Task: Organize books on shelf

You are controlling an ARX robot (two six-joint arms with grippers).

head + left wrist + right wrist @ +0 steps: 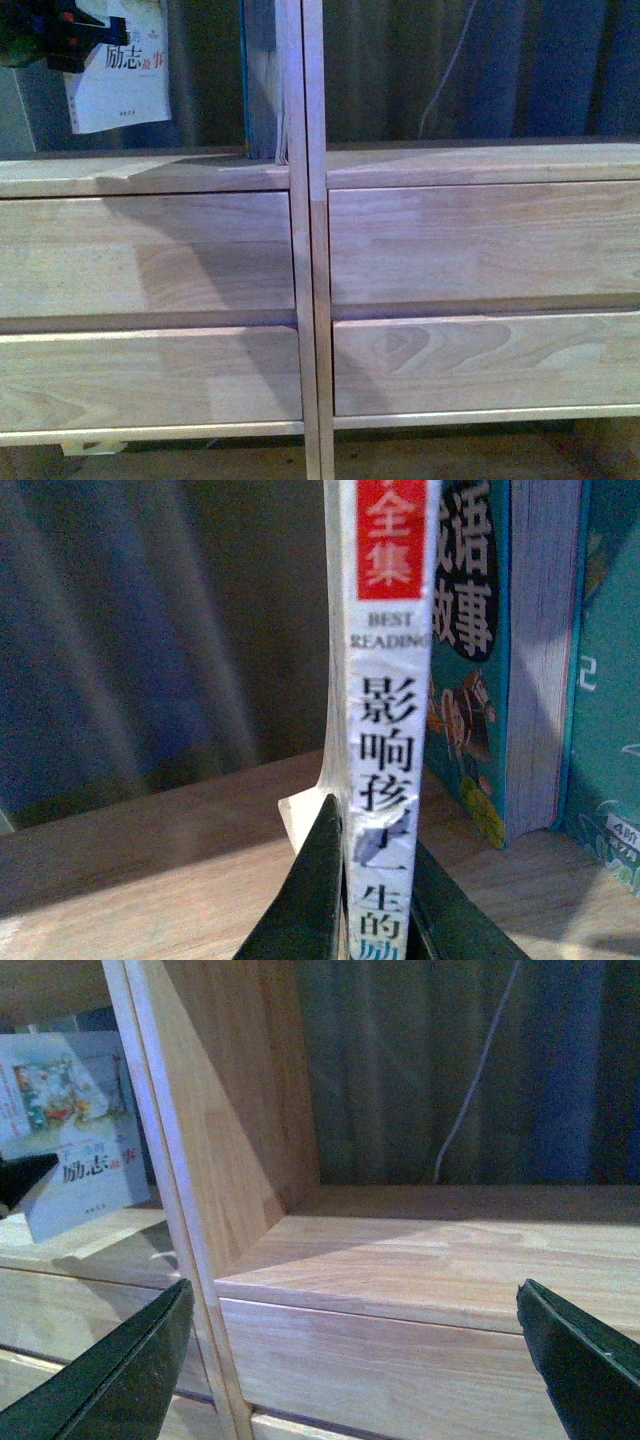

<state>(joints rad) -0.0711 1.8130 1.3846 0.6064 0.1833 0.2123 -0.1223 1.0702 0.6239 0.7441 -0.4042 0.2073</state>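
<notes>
My left gripper (60,40) is shut on the thin white paperback (125,75) and holds it upright above the left compartment of the light wood shelf (150,172). In the left wrist view the paperback's red-marked spine (390,710) stands between my dark fingers (310,900). A teal-edged book (262,90) stands against the central upright (308,240); in the left wrist view the teal-edged book (520,660) is just beside the paperback. My right gripper (360,1350) is open and empty, in front of the right compartment's board (450,1260). The paperback also shows in the right wrist view (75,1130).
Four plain drawer fronts (480,245) fill the shelf below the open compartments. A dark curtain (520,70) hangs behind, with a thin white cord (480,1070) down it. Another teal book (610,700) stands past the first. A lower wooden board shows under the drawers.
</notes>
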